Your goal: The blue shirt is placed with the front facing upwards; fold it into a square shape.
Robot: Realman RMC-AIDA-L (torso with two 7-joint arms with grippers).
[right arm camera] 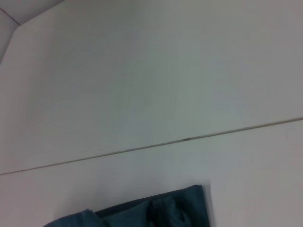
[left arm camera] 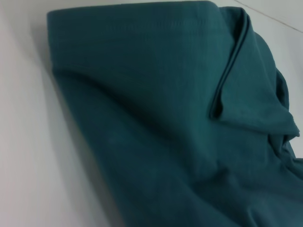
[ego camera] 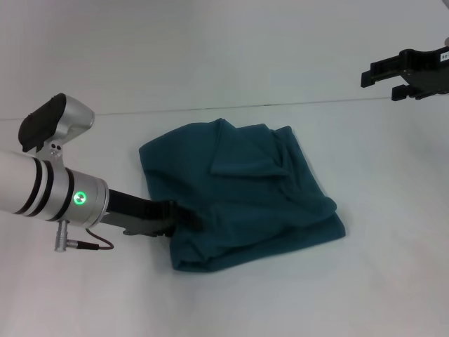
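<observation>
On the surface (ego camera: 231, 302): the blue shirt (ego camera: 242, 189) lies mid-way, already a rumpled, roughly square bundle.
Step in hand: tidying the shirt's near-left edge, as I judge it.
How to do it well: draw the edge flat and straight, without dragging the upper layers askew.
Left gripper (ego camera: 184, 217): low at the shirt's near-left edge, touching cloth; I cannot tell whether it pinches.
Right gripper (ego camera: 414, 74): raised, well beyond the shirt's far-right; spread open.
</observation>
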